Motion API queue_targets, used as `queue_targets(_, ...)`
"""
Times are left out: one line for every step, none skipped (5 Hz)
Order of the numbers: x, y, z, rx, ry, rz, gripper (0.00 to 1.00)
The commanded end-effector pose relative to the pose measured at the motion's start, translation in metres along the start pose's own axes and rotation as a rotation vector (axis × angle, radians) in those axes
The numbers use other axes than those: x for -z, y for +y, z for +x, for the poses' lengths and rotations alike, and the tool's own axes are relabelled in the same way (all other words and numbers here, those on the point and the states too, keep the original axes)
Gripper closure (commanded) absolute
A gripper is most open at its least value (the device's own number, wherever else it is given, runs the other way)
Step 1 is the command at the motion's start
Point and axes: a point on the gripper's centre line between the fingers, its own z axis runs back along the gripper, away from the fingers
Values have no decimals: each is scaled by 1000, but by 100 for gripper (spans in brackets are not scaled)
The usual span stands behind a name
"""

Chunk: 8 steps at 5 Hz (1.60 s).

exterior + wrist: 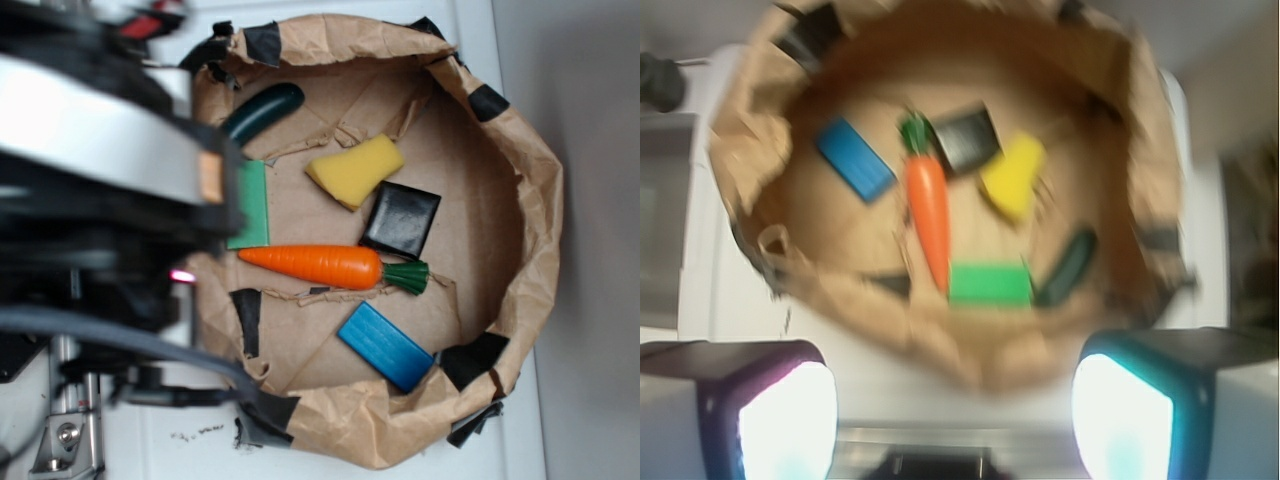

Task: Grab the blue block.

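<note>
Jaws wide apart, holding nothing, hovering well off crumpled brown paper bag (750, 150). Flat bright blue rectangular block (855, 160) lies inside, near plastic orange carrot (930, 215), untouched.

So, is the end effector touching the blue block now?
Apart. In the wrist view the end effector sits outside the paper bag's rim, while the blue block lies untouched inside.

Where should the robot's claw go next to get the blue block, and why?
Probably forward and a bit left in the wrist view, to hang above the blue block. The gripper looks open and holds nothing, and it sits outside the paper bowl's near rim. The block lies flat, apart from the carrot, so there seems room to come down on it afterwards.
</note>
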Motion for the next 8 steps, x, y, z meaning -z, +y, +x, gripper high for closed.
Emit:
queue_targets(60,1,40,250,-39,30,0)
queue_targets(84,8,52,318,-42,31,0)
queue_targets(99,17,65,320,-22,28,0)
queue_targets(116,-21,66,460,-34,-13,0)
queue_targets(124,-50,62,602,-69,-16,0)
queue_targets(140,-62,69,666,-89,-93,0)
queue_targets(169,-70,74,676,-78,-132,0)
queue_targets(183,-86,75,756,-85,-147,0)
